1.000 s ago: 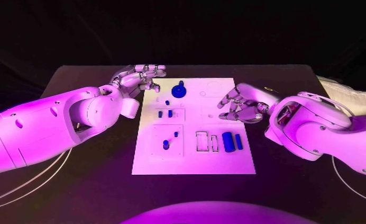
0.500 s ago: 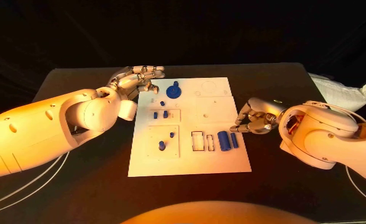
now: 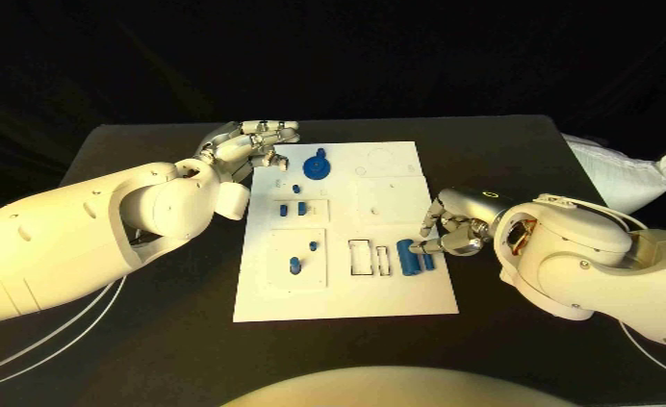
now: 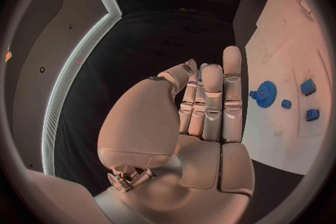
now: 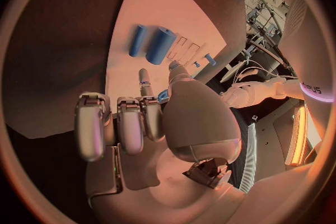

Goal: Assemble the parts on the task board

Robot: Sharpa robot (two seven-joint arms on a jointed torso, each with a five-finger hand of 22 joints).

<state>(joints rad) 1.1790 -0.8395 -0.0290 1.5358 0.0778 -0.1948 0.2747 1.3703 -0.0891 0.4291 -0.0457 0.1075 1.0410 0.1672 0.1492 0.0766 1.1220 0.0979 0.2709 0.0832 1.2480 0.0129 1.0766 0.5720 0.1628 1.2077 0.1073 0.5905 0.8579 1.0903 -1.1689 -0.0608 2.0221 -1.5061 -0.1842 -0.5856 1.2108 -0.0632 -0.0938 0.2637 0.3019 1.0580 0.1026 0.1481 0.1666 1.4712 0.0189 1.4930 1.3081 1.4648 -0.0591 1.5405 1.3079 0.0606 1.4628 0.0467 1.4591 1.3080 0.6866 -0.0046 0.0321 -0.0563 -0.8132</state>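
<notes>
We park our left hand [image 3: 250,147] flat and empty beside the task board [image 3: 347,301], while our right hand [image 3: 451,229], fingers curled and empty, nears the blue cylinders [image 3: 417,255] to grasp.

Robotics lab test cell: black bench [image 3: 166,330] against black backdrop, white task board [image 3: 396,296] laid out at centre, cable bundles [image 5: 260,3] and equipment rack beyond.

blue parts [image 3: 410,256] on white task board [image 3: 396,197], black table [image 3: 166,349].
</notes>
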